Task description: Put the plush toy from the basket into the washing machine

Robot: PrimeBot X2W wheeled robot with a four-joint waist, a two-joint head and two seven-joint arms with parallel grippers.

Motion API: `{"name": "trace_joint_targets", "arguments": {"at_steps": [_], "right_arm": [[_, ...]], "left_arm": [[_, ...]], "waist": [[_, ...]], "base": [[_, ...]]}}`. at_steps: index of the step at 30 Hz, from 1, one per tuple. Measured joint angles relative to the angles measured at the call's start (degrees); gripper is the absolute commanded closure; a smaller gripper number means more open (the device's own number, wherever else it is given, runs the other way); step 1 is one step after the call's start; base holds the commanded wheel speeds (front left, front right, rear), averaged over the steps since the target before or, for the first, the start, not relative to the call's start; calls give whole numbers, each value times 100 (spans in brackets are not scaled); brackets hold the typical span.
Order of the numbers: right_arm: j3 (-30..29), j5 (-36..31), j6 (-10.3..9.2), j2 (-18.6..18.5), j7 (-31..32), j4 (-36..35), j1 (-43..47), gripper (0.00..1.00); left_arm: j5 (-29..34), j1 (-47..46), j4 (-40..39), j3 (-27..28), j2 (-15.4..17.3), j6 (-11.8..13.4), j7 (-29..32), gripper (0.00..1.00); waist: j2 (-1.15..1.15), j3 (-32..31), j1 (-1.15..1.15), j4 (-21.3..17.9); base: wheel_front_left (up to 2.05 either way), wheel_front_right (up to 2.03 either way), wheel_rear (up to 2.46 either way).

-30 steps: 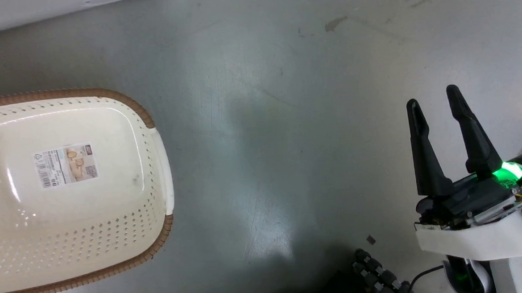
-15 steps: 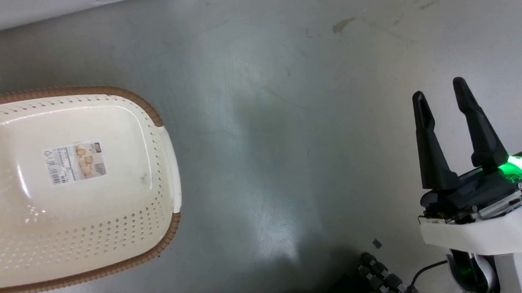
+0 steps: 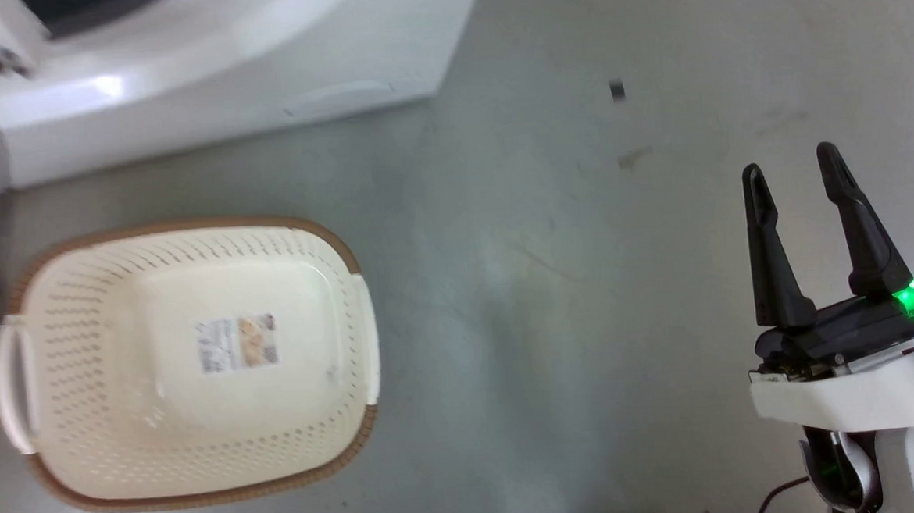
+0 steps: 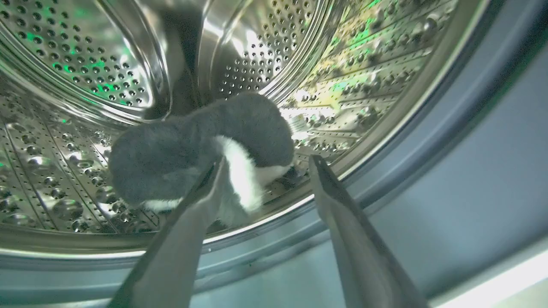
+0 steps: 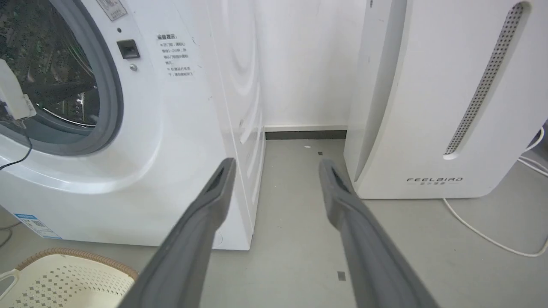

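Toy: fluffy black plush toy [image 4: 180, 149] with white fur patches lies inside the shiny perforated steel drum [image 4: 85, 64] of the large white front-loading washing machine [image 5: 171, 141].
Left arm: left gripper [image 4: 267, 160] spread wide, gripping nothing; one finger overlaps the toy's white patch, contact unclear.
Right arm: right gripper [image 3: 789, 161] wide, empty, over grey floor [image 3: 546, 322].
Hidden: washing machine blurred, cut off in head view.
Writing: "FEELBIRD" on white slotted appliance [image 5: 428, 107]; sticker [image 3: 239, 344] in cream perforated oval basket [image 3: 72, 370] unreadable.

One of the left fingers [image 4: 184, 231] hides part of the plush toy [image 4: 171, 154].
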Motion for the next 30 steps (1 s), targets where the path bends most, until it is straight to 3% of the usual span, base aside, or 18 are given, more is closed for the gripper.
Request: {"name": "trace_joint_targets", "arguments": {"at_steps": [2, 8, 19, 30], "right_arm": [[-29, -82, 0, 0, -1, 52, 37, 0], [-92, -257, 0, 1, -1, 178, 260, 0], [-194, -394, 0, 0, -1, 353, 731, 0], [-153, -446, 0, 0, 0, 521, 1060, 0]], "left_arm": [[-90, 358, -216, 130, -132, 21, -35, 0], [-110, 1798, -1840, 791, -461, 333, -47, 0], [204, 4605, -4206, 1750, -1263, 715, -47, 0], [716, 6666, -5155, 2316, -2131, 849, -47, 0]], "waist": [[0, -267, 0, 97], [0, -1053, 0, 432], [0, -2212, -1, 983], [0, -2864, -1, 1216]], "base": [[0, 0, 0], [0, 0, 0], [0, 0, 0], [0, 0, 0]]}}
